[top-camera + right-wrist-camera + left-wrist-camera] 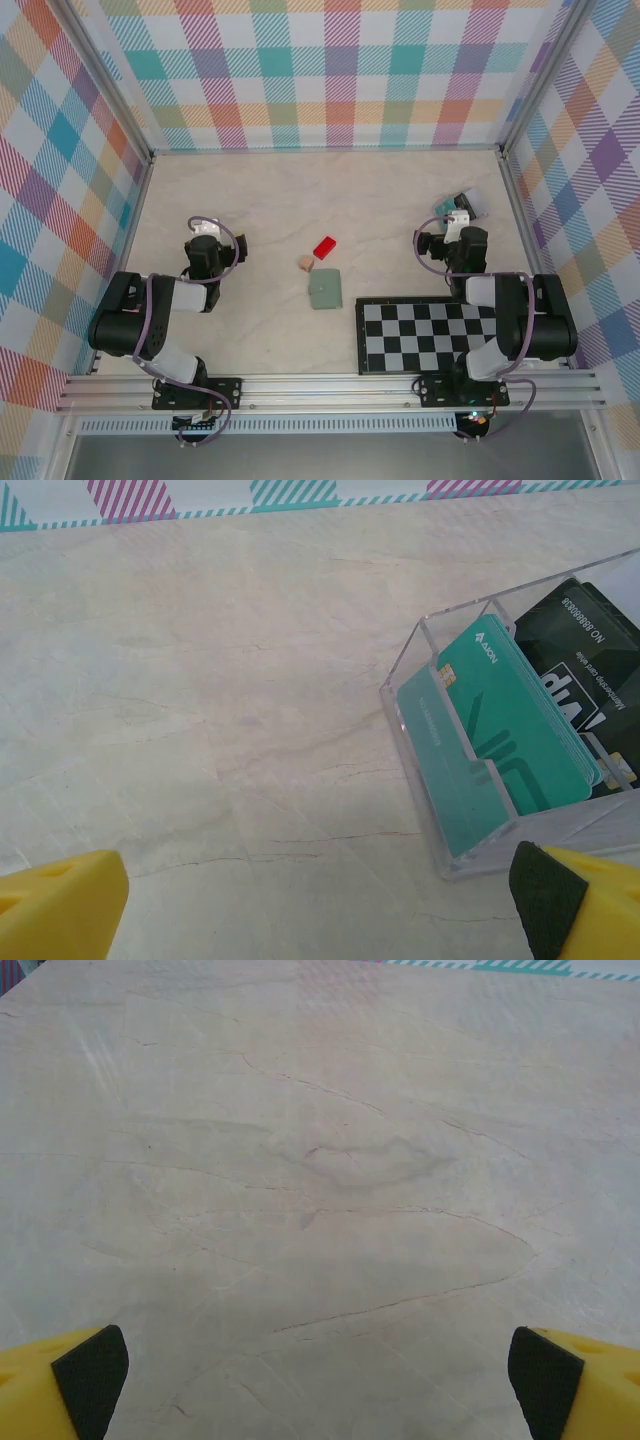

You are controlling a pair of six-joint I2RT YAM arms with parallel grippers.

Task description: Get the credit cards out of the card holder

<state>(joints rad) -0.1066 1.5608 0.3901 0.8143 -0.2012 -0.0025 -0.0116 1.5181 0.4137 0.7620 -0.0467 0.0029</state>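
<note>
The left gripper (318,1380) and the right gripper (315,900) both stand wide open, holding nothing. The sage-green card holder (323,290) lies closed mid-table, between the red block (324,246) and the near edge, just left of the checkerboard (425,335).

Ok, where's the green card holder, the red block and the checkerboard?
Card holder (324,290): top view, middle of its green cover.
Red block (324,247): top view, its top face.
Checkerboard (410,338): top view, a bare square left of its middle.
</note>
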